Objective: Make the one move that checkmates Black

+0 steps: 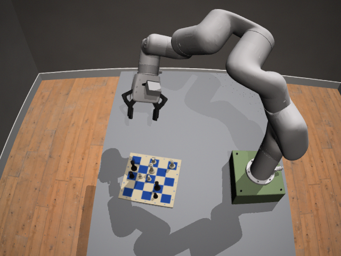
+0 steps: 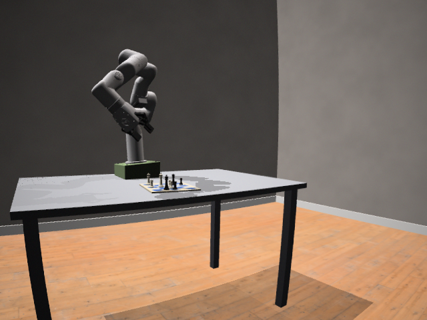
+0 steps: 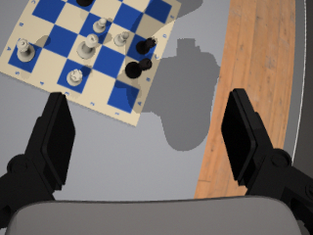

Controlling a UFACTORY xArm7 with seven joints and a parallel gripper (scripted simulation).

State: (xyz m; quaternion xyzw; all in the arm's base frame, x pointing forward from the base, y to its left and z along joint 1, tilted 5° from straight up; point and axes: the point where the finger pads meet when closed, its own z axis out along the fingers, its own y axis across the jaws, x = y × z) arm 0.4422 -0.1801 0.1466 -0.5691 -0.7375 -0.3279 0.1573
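The board [image 1: 169, 182] has white and black pieces on it. The gripper [image 1: 143, 112] hangs high above the table [image 1: 192, 124], wide open, holding nothing.

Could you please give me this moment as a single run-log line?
phase: approach | gripper: open, empty, high above table | chessboard: nine pieces upright, none touched | move: not yet made

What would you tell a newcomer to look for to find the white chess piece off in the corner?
On the grey table, find the green block under the arm, then the chessboard beside it. The white piece stands on a blue corner square, the only piece along the board edge facing that block.
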